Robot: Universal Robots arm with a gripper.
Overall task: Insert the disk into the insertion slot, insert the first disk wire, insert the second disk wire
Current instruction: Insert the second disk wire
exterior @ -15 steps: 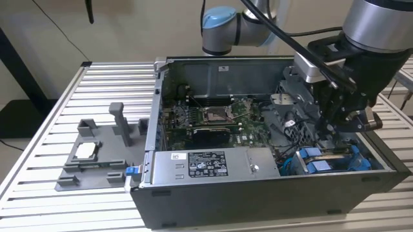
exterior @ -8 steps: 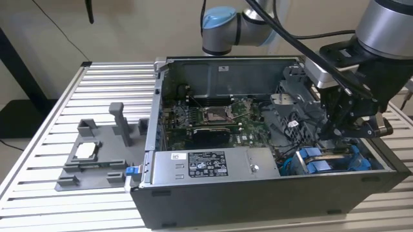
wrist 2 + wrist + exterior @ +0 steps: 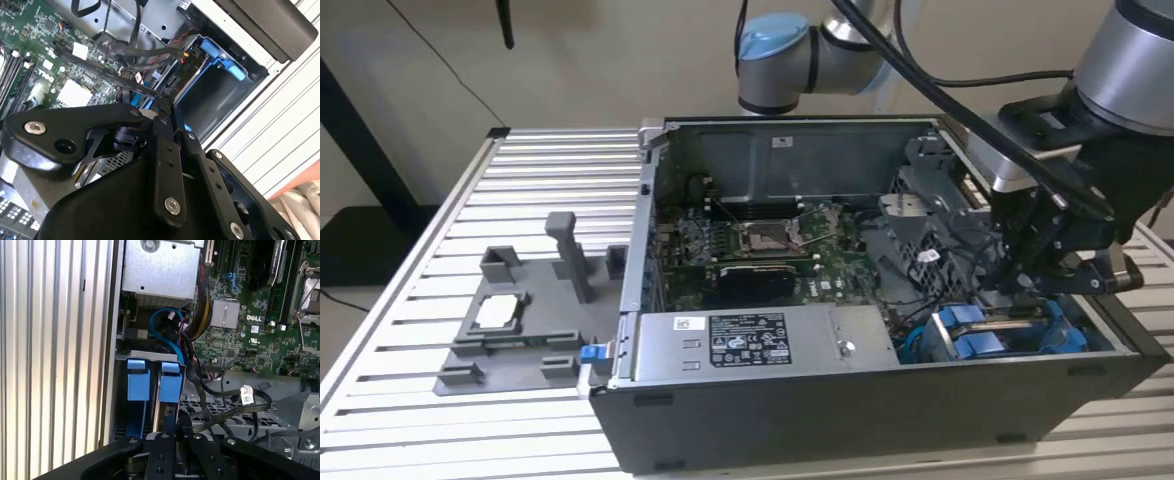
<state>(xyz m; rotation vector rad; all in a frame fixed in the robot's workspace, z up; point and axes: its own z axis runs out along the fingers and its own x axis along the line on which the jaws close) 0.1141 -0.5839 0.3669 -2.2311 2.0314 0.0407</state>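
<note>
exterior view: the black robot gripper [image 3: 1034, 290] is lowered into the open dark computer case [image 3: 854, 400], over the blue-tabbed drive cage [image 3: 1001, 335]; finger state cannot be told.

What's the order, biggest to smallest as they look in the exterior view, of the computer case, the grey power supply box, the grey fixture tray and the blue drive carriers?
1. Computer case
2. Power supply box and fixture tray: look about alike, so I won't rank them.
3. Blue drive carriers, partly hidden by the gripper above them.
</note>
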